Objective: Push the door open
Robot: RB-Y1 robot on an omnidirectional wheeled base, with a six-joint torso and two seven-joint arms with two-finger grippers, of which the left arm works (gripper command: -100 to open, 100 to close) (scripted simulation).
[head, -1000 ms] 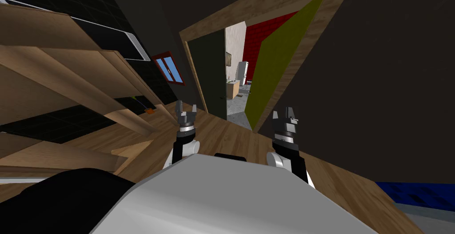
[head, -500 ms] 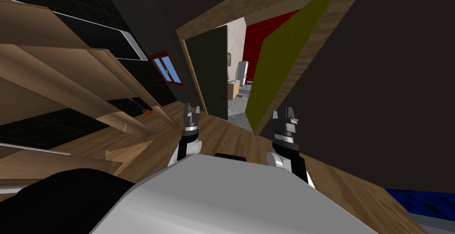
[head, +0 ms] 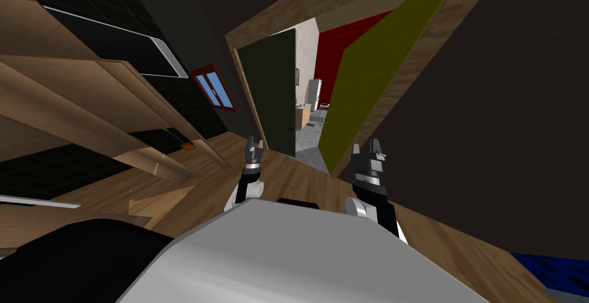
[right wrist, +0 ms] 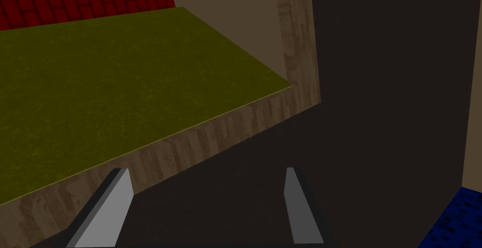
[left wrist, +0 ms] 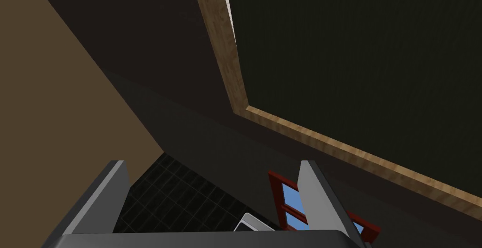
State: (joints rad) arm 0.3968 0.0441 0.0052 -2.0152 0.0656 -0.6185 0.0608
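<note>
**Door ajar: left arm nearer, no contact yet**

Door [head: 269, 87]: a dark panel with its long axis upright, hung in a wooden frame [head: 244, 92]. It lies ahead of the left arm. I judge the hinge side to be at the frame post, with the free edge toward the right jaws. A gap beside that edge shows a farther room, so the door stands partly swung away.

Left jaws: spread, nothing between them, aimed up toward the top corner of the door's frame, near it but apart. In the left wrist view the panel [left wrist: 367, 61] lies to the upper right.

Right jaws: spread, empty, facing an olive surface [right wrist: 117, 80] across the opening.

Judgement: the left arm is nearer. The push should go into the panel, landing toward the free edge for leverage. Risk: the blades slip past that edge into the gap.
</note>
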